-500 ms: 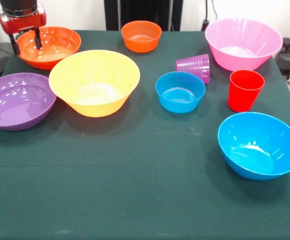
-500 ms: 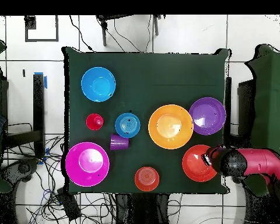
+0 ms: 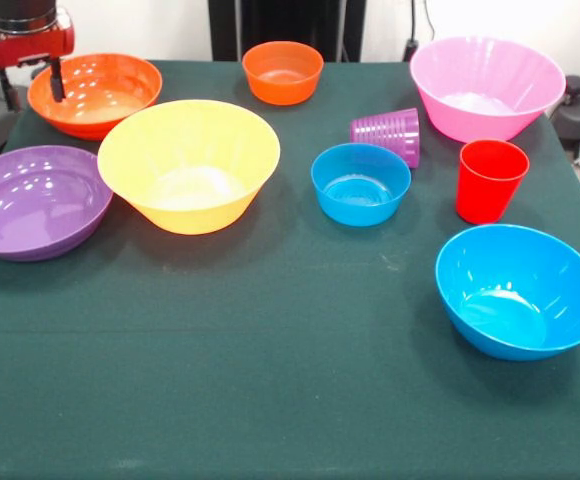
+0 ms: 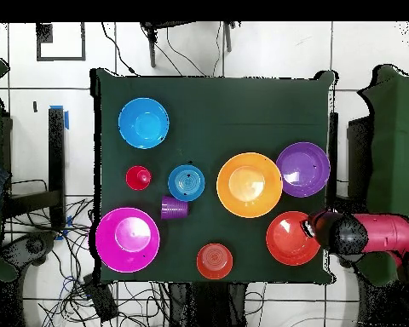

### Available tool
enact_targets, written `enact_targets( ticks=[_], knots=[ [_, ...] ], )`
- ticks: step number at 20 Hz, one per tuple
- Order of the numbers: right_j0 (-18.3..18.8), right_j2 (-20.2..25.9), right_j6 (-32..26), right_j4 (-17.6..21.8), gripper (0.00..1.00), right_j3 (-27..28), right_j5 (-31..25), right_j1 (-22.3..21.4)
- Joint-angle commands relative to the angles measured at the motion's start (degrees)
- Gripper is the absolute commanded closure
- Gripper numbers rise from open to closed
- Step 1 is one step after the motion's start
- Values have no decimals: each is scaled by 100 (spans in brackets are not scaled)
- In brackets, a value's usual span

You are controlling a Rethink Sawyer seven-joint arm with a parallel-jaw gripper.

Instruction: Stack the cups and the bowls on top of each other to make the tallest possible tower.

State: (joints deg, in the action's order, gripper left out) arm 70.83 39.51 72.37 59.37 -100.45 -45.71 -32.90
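Nothing is stacked yet: every bowl and cup sits apart on the green worktop [image 3: 270, 400], so the tower has no second layer. The claw [image 3: 56, 78] hangs at the upper left of the front view, its dark tip lowered over the left rim of the red-orange bowl [image 3: 95, 92]. Only one finger shows clearly there, and the overhead view hides the tips under the arm's wrist, but the claw is released; it carries nothing that I can see.

The relation that matters is this one: the claw is directly above the red-orange bowl's rim, while the large orange bowl [image 3: 190, 165], the likely base, lies just beside that bowl, lower and to the right in the front view. In the overhead view the same pair reads as claw [image 4: 314, 228] at the right edge of the red-orange bowl [image 4: 289, 238], with the large orange bowl [image 4: 249, 184] up and to the left. The purple bowl [image 3: 35, 200] is also close, at the left edge of the front view.

The purple cup [image 3: 388, 133] lies tipped on its side, long axis running left to right, mouth toward the right. The red cup [image 3: 489, 180] stands upright beside the small blue bowl [image 3: 360, 183], well away from the claw. I see no light blue cup
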Motion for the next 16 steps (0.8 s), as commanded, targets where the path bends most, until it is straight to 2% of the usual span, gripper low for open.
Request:
enact_targets(
  ticks=[1, 9, 16],
  knots=[
    [-116, 167, -2081, 363, 0, 474, 71, 335],
    [-139, 9, -1802, 414, 0, 639, 182, 831],
    [-191, -43, -1382, 261, 0, 504, 183, 913]
  ],
)
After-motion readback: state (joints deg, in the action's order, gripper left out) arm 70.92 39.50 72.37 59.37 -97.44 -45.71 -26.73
